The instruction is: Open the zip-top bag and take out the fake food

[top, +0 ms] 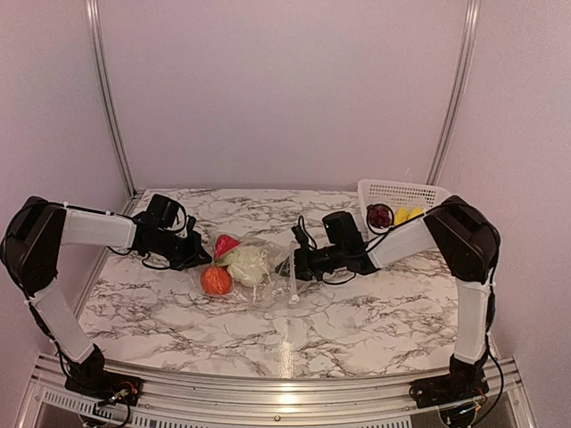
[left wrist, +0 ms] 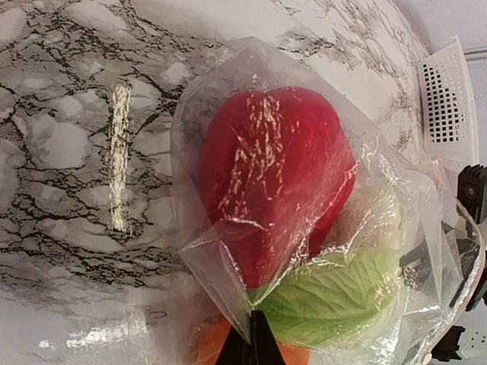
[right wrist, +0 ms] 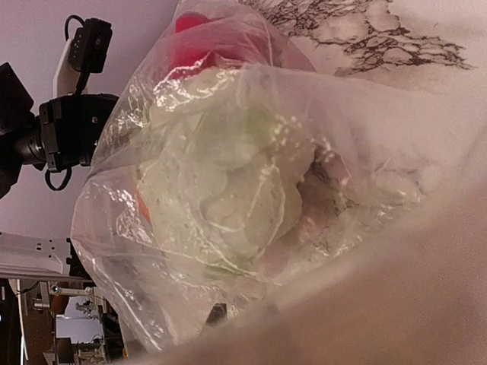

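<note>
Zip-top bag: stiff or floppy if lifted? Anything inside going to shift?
Likely floppy: the zip-top bag creases into a peak where the left fingers pinch it. Probably slippery, given its glossy glare. The orange ball inside may roll and shift the load when lifted.

Left claw (left wrist: 251, 344) clamped shut, right claw (top: 293, 264) facing it.

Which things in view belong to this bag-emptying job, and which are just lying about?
Job: clear crinkly plastic zip-top bag; inside it, red toy piece, pale green leafy toy, orange round toy ball; already out, dark purple toy grape cluster, yellow toy pieces.
Lying about: white lattice plastic basket holding those two; marble-patterned table.
</note>
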Robot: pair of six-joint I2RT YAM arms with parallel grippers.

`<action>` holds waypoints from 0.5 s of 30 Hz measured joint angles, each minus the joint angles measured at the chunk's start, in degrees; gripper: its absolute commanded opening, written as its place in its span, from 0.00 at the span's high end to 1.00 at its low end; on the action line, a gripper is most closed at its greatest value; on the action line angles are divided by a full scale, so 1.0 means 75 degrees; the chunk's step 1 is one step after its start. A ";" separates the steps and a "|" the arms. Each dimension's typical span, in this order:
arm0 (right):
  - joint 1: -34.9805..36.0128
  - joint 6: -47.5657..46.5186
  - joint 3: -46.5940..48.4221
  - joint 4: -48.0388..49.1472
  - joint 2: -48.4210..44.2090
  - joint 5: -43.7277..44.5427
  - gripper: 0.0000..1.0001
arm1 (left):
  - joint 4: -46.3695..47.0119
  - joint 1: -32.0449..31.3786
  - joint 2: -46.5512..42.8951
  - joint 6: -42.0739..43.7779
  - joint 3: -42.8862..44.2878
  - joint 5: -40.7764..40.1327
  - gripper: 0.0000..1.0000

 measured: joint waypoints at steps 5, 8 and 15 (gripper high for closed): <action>0.0087 0.0332 0.0207 0.0254 0.0475 -0.0090 0.78 | 0.0099 0.0000 0.0000 -0.0047 -0.0087 0.0067 1.00; 0.0134 0.0495 0.0303 0.0414 0.0650 -0.0134 0.72 | 0.0149 0.0000 0.0000 -0.0050 -0.0154 0.0073 1.00; 0.0189 0.0985 0.0507 0.0968 0.0982 -0.0268 0.55 | 0.0233 0.0000 0.0000 -0.0050 -0.0204 0.0108 1.00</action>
